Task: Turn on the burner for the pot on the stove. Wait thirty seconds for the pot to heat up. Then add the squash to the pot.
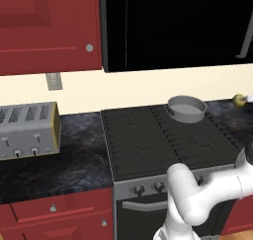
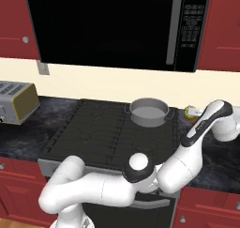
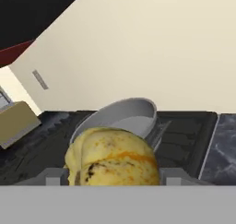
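Stove [image 1: 163, 140]: black grates, no legible markings. Toaster [image 1: 27, 130]: silver, unlabelled, left counter. Pot [image 2: 149, 111]: grey, rear right burner. Squash [image 3: 113, 158]: yellow, right of pot, between gripper [image 3: 110, 177] tips; grasp cannot be told.

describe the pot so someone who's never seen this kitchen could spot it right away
Find the wide black gas cooktop below the black microwave. On its back right burner stands the small round grey metal pot, with low straight walls and a pale grey inside. It is the only vessel on the grates; the boxy silver toaster stands on the dark counter at the left.
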